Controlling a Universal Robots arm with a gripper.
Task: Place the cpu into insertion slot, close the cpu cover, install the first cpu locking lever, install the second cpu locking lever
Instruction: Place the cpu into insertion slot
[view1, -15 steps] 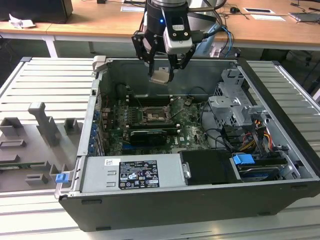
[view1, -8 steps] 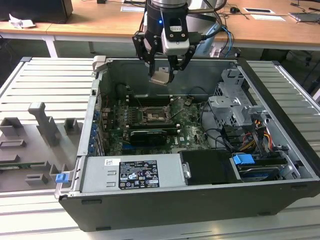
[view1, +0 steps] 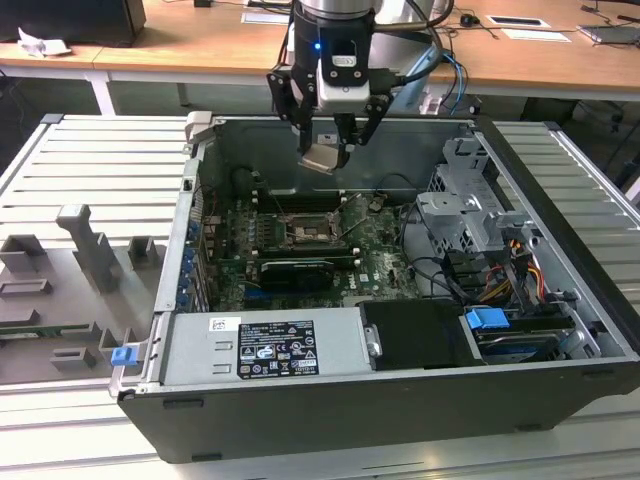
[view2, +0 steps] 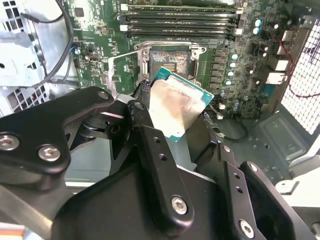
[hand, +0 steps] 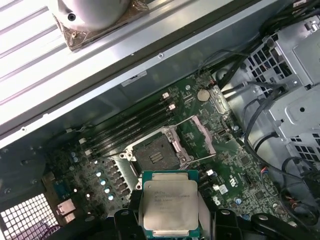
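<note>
open computer case (view1: 300, 400) lay on slatted table (view1: 100, 160) | green motherboard (view1: 385, 262) inside it | gripper (view1: 325, 146) hung over the board, clamped on the cpu | insertion slot (hand: 154, 154) uncovered, dark centre showing | cpu (hand: 170, 204) was tilted, held in the air, apart from slot

No print is legible on the label (view1: 275, 350) on the power supply (view1: 188, 345) or on the cpu (hand: 170, 204).

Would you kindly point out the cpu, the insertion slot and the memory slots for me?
cpu (hand: 170, 204): first wrist view, middle of its silvery metal top.
insertion slot (hand: 156, 156): first wrist view, its dark centre.
memory slots (view2: 180, 20): second wrist view, midway along one long black slot.
</note>
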